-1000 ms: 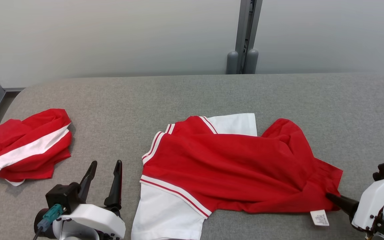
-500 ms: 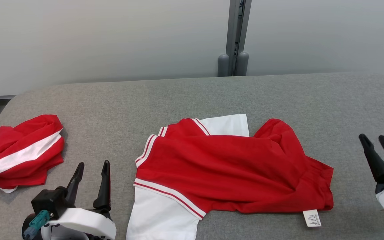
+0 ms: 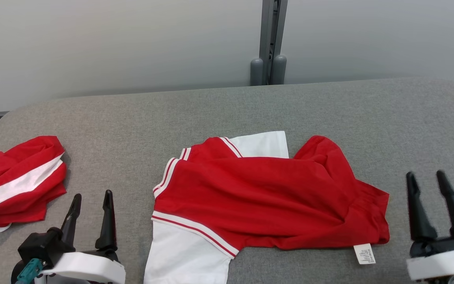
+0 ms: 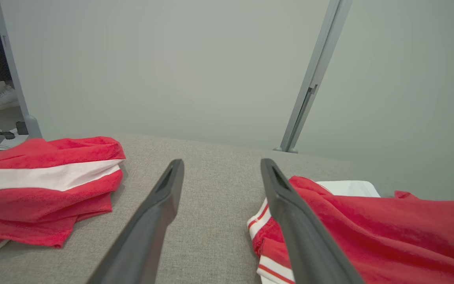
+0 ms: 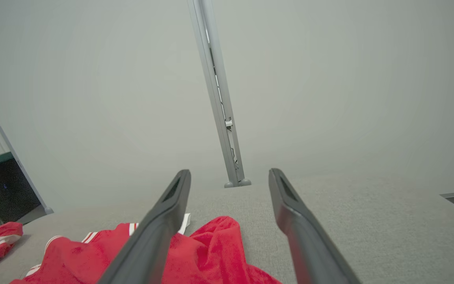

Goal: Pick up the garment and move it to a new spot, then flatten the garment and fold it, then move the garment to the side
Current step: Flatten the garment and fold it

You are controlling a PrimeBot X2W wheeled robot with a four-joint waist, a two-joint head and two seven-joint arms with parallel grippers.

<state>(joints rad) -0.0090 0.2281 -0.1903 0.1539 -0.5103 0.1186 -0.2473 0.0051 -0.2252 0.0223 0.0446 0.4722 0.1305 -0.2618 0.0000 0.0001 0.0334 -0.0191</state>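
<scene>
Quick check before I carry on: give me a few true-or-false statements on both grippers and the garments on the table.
1. The right gripper is open and holds nothing. True.
2. The left gripper is shut on the white sleeve. False: it is open, over bare table beside the sleeve.
3. The middle garment lies fully flat. False: its right end is bunched in folds.
4. A second red and white garment lies crumpled at the table's left end. True.
5. A white label sticks out at the middle garment's near right corner. True.

Garment (image 3: 266, 197) – soft matt cloth; table (image 3: 211, 114) w/ rough woven cover; post (image 3: 268, 39) – smooth satin metal.
</scene>
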